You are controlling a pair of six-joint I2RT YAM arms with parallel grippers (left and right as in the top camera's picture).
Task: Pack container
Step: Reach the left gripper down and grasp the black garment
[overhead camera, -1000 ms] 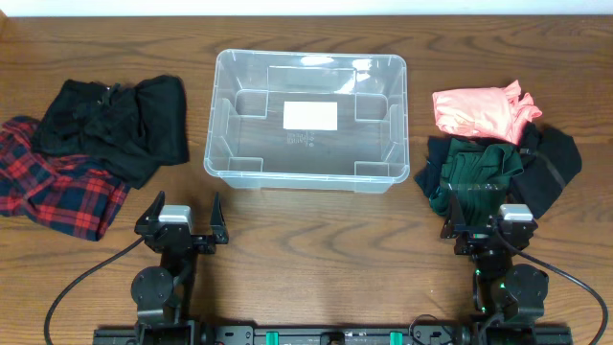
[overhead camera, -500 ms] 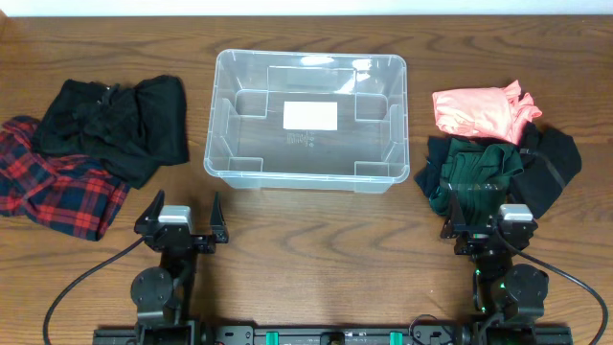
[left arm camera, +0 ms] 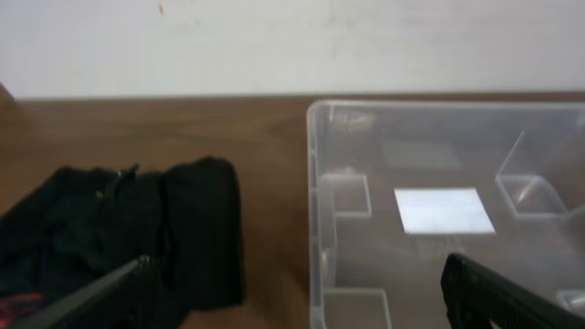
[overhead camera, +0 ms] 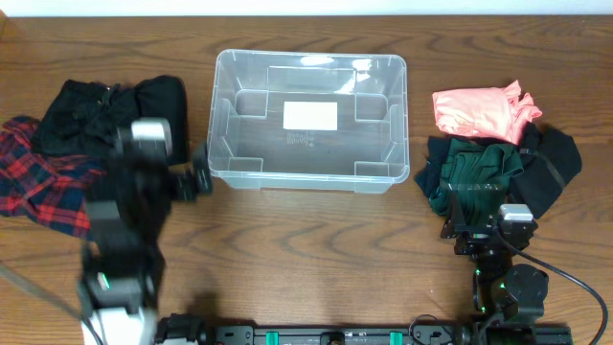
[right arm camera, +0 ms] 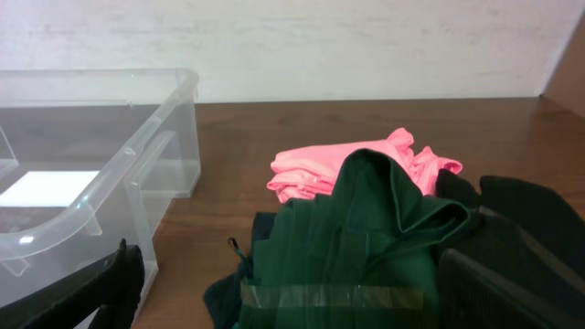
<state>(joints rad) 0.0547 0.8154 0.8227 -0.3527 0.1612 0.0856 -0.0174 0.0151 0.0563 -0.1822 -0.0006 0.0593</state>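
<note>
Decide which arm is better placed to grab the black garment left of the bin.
Left. The open left end effector faces the crumpled black fabric garment beside the clear rectangular plastic container; the right end effector sits by the dark green garment.

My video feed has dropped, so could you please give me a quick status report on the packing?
Left gripper open, empty, near black clothes. Right gripper open, at green garment. Container empty. Nothing in the way.

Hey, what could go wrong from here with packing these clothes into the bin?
The open left gripper straddles the left rim of the clear rectangular plastic container; lowering it here could knock the rim. The black garment overlaps the red plaid cloth, so a grab might drag both.
</note>
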